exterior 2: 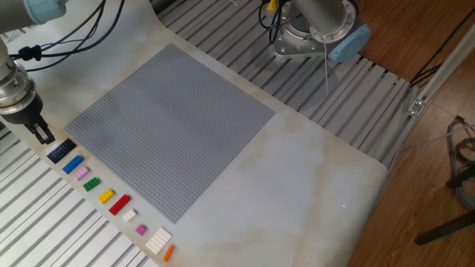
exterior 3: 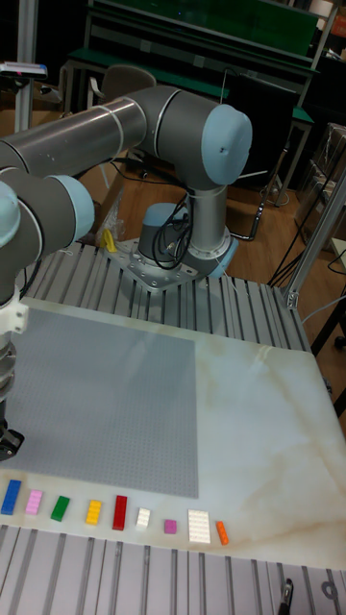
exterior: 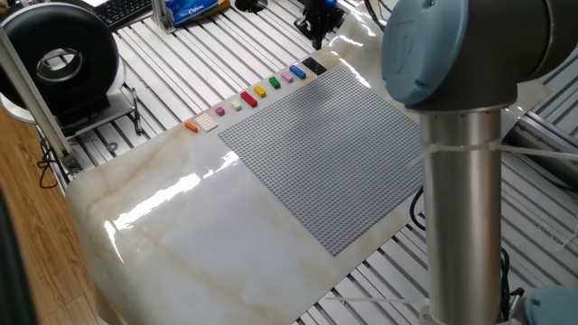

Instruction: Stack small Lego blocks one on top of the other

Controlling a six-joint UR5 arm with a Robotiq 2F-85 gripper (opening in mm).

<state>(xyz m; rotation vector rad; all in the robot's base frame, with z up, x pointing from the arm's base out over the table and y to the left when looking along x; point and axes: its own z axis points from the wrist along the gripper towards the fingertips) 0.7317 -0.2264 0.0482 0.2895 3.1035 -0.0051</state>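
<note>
A row of small Lego blocks lies along one edge of the grey baseplate (exterior 2: 171,126). At the row's end is a black block (exterior 2: 61,150), then a blue block (exterior 2: 73,165) and a pink block (exterior 2: 81,173). The same three show as black (exterior: 314,65), blue (exterior: 297,72) and pink (exterior: 287,78). In the tall fixed view I see blue (exterior 3: 11,496) and pink (exterior 3: 34,502); the black block is off the left edge. My gripper (exterior 2: 41,134) hangs just beyond the black block, a little above the table, holding nothing. Its fingers look like one dark tip.
Further along the row lie green (exterior 2: 91,184), yellow (exterior 2: 107,196), red (exterior 2: 119,205), small white, small purple (exterior 2: 141,230), large white (exterior 2: 158,240) and orange blocks. The arm's thick column (exterior: 465,208) stands at the near right. A slatted metal frame surrounds the marble tabletop (exterior 2: 297,193).
</note>
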